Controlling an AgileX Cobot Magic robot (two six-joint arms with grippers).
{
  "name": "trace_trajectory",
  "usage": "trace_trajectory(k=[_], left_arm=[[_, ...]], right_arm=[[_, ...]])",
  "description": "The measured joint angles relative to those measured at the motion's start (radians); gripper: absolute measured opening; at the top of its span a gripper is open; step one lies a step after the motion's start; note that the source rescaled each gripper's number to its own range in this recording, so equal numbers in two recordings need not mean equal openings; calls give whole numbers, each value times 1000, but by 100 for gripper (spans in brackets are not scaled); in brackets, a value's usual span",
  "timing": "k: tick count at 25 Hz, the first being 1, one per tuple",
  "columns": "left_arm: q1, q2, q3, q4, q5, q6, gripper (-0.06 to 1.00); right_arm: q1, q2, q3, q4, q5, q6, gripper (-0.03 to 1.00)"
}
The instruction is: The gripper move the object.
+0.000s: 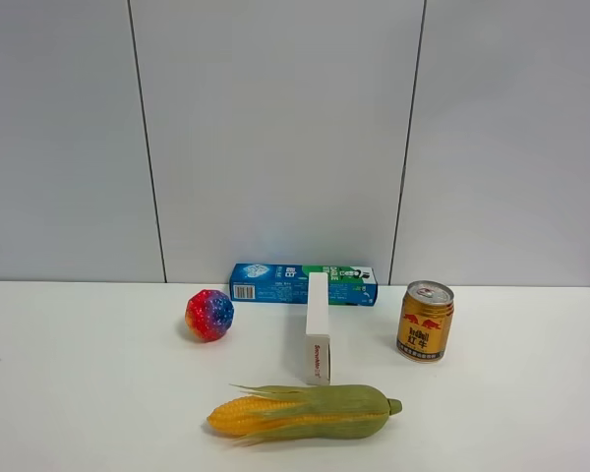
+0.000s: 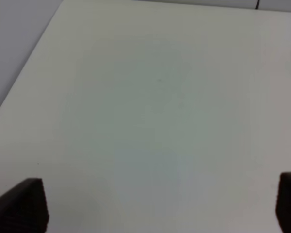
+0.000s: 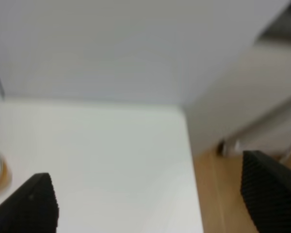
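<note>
My left gripper (image 2: pixel 160 206) stands with its jaws spread wide over bare white counter (image 2: pixel 155 111), near the counter's left edge; only the two black tips show. Nothing is between them.

The rainbow ball (image 1: pixel 209 315) rests left of the middle of the counter (image 1: pixel 79 374), nearer to the back edge than to the front, with free surface all the way to the left edge. Just beside it at the back lies a blue and green box (image 1: pixel 303 283); its print is too small for me to read. A white carton (image 1: pixel 318 326) lies in front of this box, pointing to the front edge, with small red writing on its end that I cannot read. The corn cob (image 1: pixel 305 411) lies close to the front edge. The gold can (image 1: pixel 425 322) stands right of the middle, with two red bulls and Chinese characters.

My right gripper (image 3: pixel 150 204) is also wide open and empty, above the counter's right edge, with wooden floor (image 3: pixel 223 194) beyond. A blurred gold shape is cut off at that view's border.
</note>
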Motion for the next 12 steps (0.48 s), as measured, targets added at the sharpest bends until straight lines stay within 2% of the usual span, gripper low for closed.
trace_trajectory(k=[2,5,9,12], left_arm=[[0,0,0,0,0,0,100],[0,0,0,0,0,0,100],[0,0,0,0,0,0,100],[0,0,0,0,0,-1,100]], right_arm=[[-43,-86,180,20,-14,1,45],[-88,-266,448,68,-93,-5,45],[-98,-507,759,142,-134,-9,45],[-99,-696,935,175,-138,-9,45]])
